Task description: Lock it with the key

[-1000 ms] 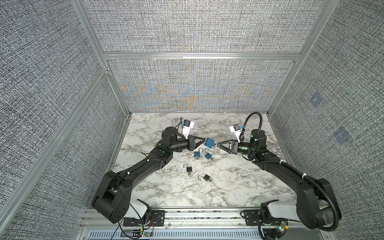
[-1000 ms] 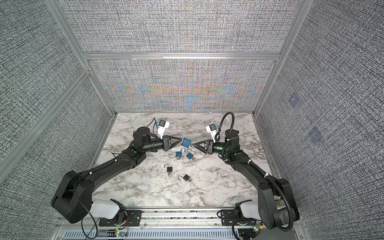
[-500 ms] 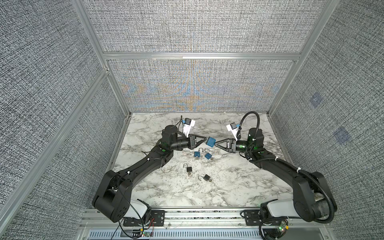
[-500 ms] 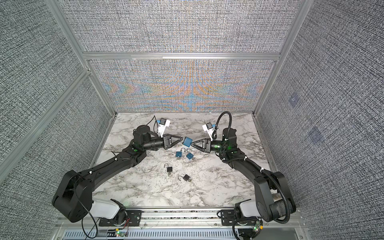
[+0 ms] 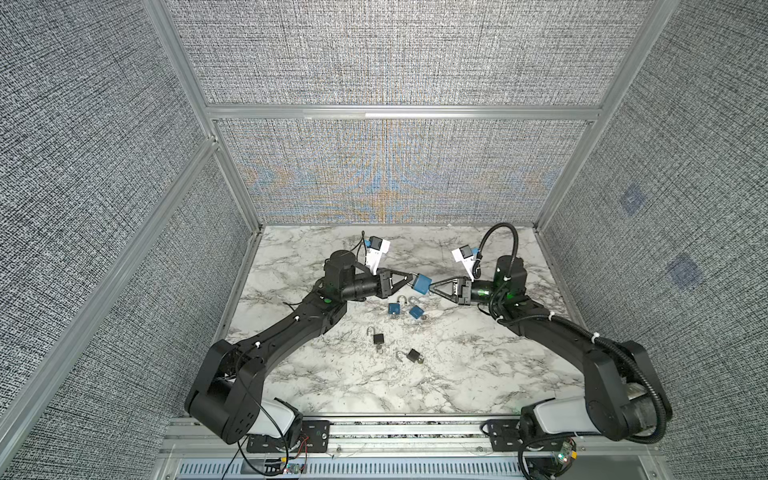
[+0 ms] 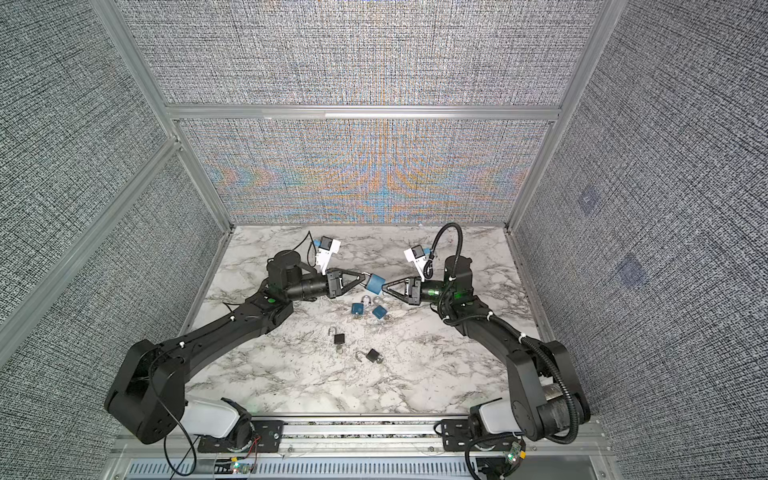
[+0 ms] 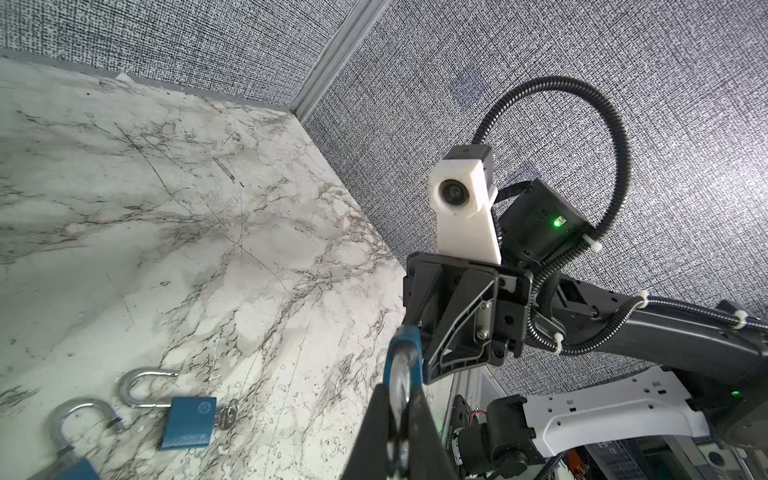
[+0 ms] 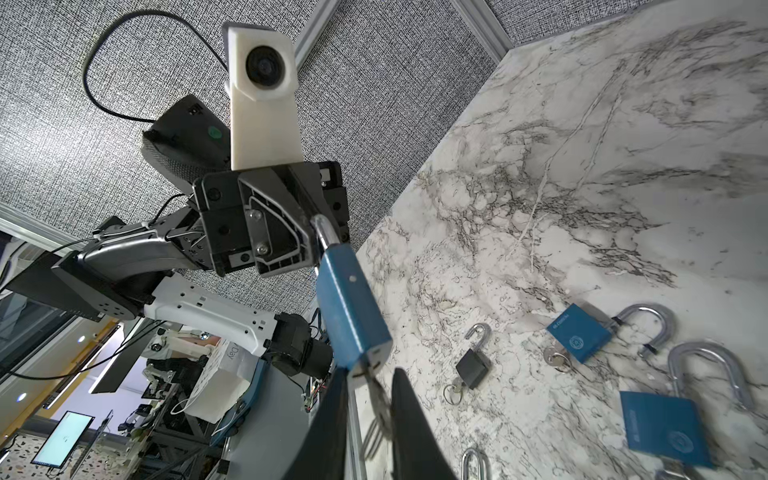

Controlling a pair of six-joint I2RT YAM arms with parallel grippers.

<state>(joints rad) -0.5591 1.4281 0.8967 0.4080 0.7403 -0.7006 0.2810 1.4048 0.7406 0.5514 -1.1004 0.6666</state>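
A blue padlock [image 5: 421, 283] [image 6: 375, 284] hangs in the air over the table's middle. My left gripper [image 5: 411, 279] [image 7: 397, 411] is shut on its silver shackle [image 7: 401, 374]. The lock body [image 8: 349, 307] points toward my right gripper [image 5: 432, 287] [image 8: 370, 386]. The key [image 8: 378, 399] sticks out of the lock's bottom, with its ring hanging below. My right gripper's fingers stand on either side of the key, narrowly apart. The key lies close to one finger, and a gap shows beside the other.
Two blue padlocks [image 5: 395, 308] [image 5: 415, 311] with open shackles lie on the marble table below the grippers. Two small black padlocks [image 5: 377, 338] [image 5: 413, 355] lie nearer the front, keys in them. Fabric walls enclose three sides.
My right gripper has moved left up to the held padlock's bottom, and its jaws have narrowed around the key. The left gripper has kept its hold and place.
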